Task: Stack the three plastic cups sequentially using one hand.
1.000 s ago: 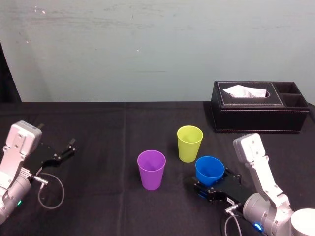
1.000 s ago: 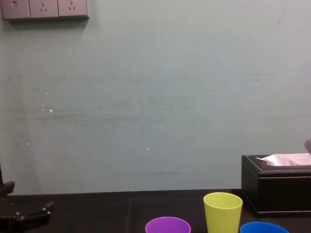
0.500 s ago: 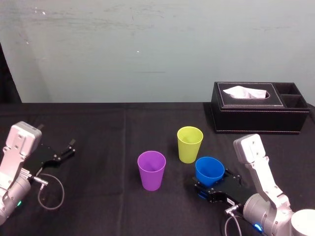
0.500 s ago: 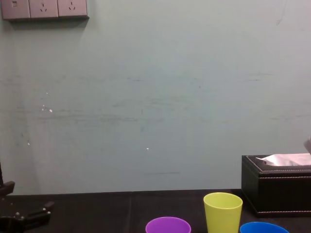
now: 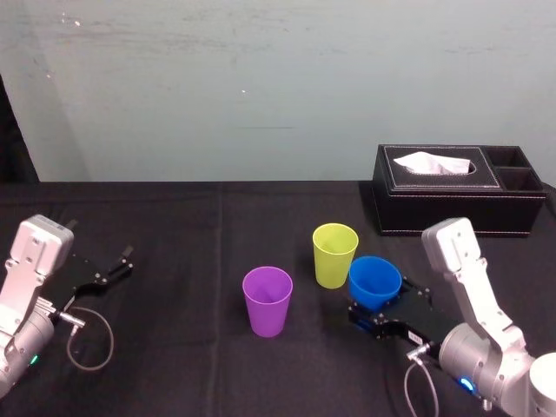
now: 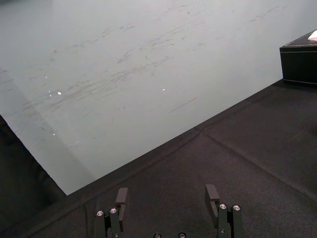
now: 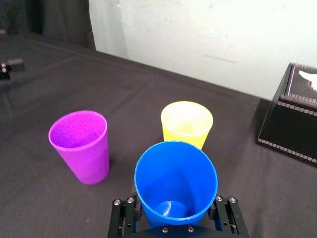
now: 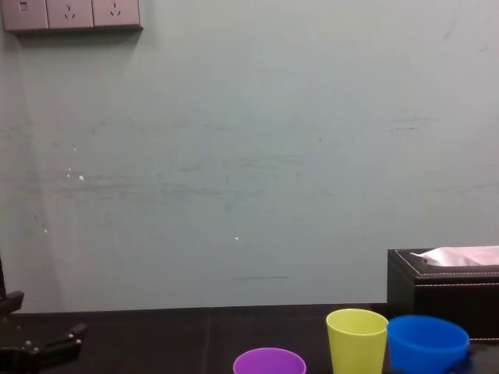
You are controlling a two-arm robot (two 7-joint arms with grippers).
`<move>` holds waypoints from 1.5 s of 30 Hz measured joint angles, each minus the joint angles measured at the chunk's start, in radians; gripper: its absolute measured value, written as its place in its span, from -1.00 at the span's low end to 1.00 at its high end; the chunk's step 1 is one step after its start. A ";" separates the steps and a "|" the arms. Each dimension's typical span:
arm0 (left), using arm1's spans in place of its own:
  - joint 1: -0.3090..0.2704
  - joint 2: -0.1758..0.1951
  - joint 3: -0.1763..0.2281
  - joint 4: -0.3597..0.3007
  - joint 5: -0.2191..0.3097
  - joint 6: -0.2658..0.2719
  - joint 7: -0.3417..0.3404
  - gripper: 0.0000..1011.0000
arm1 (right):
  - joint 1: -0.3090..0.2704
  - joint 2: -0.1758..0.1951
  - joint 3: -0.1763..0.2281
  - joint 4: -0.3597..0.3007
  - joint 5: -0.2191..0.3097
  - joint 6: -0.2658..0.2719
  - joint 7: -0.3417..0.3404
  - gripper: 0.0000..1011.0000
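Blue cup [image 5: 375, 280] is now sitting higher than half a second ago. It is lifting off the tabletop [image 5: 191, 243] and drifting in just right of the yellow cup [image 5: 335, 254], upright, mouth up. In the chest view the two rims are almost side by side.

Right gripper [image 5: 382, 304] is grasping the blue cup low on its wall, one finger on each side.

Judgement: the first pick is done and the carry is beginning; no cup is nested yet.

Purple cup [image 5: 268, 300] is standing left of and nearer than the yellow cup, apart from it.

Risk: the blue cup's base is likely clipping the yellow rim unless it is rising further.

Tissue box [image 5: 456, 200] is right of and behind the yellow cup, well apart and not obstructing.

Left gripper [image 6: 168, 198] is parked far left of the yellow cup, fingers spread and empty.
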 joint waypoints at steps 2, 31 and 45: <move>0.000 0.000 0.000 0.000 0.000 0.000 0.000 0.98 | 0.011 -0.002 0.005 -0.007 0.001 0.010 0.011 0.43; 0.000 0.000 0.000 0.000 0.000 0.000 0.000 0.98 | 0.297 -0.107 -0.048 0.133 -0.012 0.095 0.050 0.43; 0.000 0.000 0.000 0.000 0.000 0.000 0.000 0.98 | 0.373 -0.145 -0.054 0.252 -0.033 0.089 0.041 0.43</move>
